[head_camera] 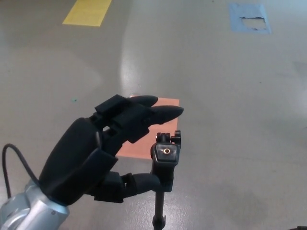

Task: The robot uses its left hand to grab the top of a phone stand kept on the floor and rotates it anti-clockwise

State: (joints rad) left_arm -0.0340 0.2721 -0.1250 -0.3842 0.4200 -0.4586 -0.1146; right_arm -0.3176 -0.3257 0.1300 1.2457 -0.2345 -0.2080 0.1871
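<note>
left hand (96,158) nearest, entering from lower left; fingers (148,111) spread apart, holding nothing; two of them arch over the far side of the stand head, thumb (141,182) sits at the near-left of the stand's neck, looks close or just touching, can't tell which; not clamped; right hand not in view

phone stand (164,160) upright on the floor (230,120), low centre of view, just right of the hand; black clamp head with a small ring on top, thin pole running down out of view; base not visible

risks, my read: stand is tall and thin, so a sideways push from the thumb before the fingers come down could tip it; fingers sit left and far of the head, so closing off-centre may pinch an edge and slip once twist starts; loose grip on the smooth head means the hand turns and the stand doesn't; twisting the head alone might spin the clamp joint rather than the whole stand

farther out: orange patch (146,129) on the floor behind the hand, partly hidden; yellow patch (87,11) far left; blue patch (249,18) far right, worn in the middle

counts: one hand in view, one stand, three floor patches
</note>
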